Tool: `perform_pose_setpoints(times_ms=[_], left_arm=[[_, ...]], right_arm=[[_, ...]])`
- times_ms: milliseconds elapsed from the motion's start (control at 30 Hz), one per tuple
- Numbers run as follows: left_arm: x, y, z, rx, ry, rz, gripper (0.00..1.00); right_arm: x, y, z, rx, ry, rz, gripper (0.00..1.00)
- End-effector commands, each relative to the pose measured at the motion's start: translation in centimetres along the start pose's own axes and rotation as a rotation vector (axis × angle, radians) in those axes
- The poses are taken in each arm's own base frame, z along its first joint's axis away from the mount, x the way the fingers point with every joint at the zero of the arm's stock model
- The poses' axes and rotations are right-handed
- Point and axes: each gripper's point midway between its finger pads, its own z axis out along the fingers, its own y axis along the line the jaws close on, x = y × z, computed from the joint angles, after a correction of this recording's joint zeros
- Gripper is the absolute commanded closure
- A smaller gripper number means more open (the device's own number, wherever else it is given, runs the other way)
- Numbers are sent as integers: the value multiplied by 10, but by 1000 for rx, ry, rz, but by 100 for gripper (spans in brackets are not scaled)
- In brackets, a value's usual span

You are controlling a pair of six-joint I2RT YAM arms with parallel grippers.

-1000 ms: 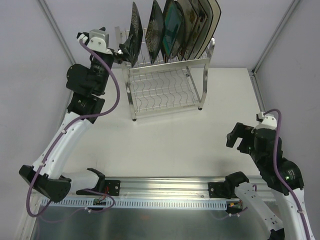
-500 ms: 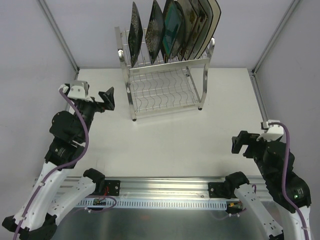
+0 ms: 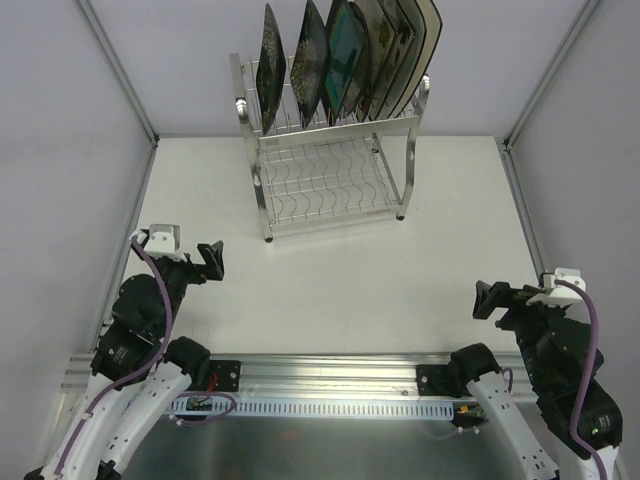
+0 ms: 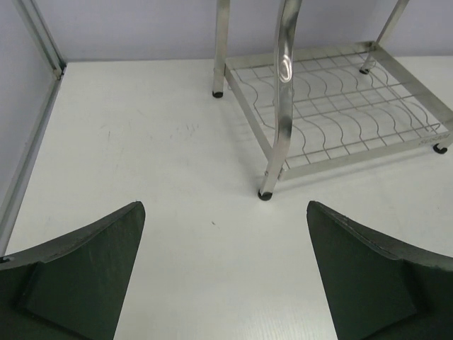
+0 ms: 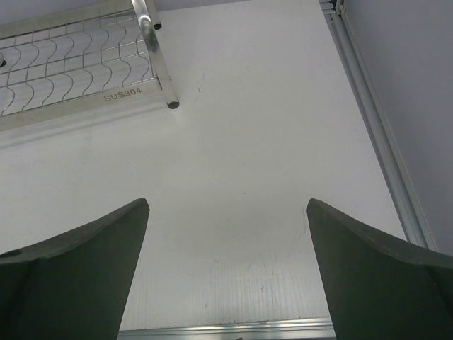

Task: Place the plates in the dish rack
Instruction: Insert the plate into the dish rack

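The chrome dish rack [image 3: 330, 180] stands at the back of the table. Several plates [image 3: 340, 55] stand upright in its top tier; the lower tier is bare wire. My left gripper [image 3: 212, 262] is open and empty, at mid height over the table at the near left, well clear of the rack. In the left wrist view [image 4: 225, 212] it faces the rack's front leg [image 4: 276, 120]. My right gripper [image 3: 487, 298] is open and empty at the near right; the right wrist view [image 5: 226, 212] shows bare table between its fingers and the rack's corner [image 5: 85, 64] at upper left.
A white table [image 3: 350, 270] with metal frame posts at the back corners. An aluminium rail [image 3: 330, 375] runs along the near edge between the arm bases. Grey walls close the left, right and back sides.
My left gripper has drawn back from the rack's top left post to the near left of the table. My right gripper has moved only slightly. The plates have not moved.
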Motion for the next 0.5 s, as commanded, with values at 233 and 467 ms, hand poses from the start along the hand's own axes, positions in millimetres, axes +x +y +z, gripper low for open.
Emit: perform_pose_setpoints(times_ms=[233,467], left_arm=[[53,14,-3,-76,73,-42,1],[64,18,0,-110,93,-56,1]], right_arm=[[-11,-7,7,41,-74,-18,1],[-17,2,13,10,-63,-52,0]])
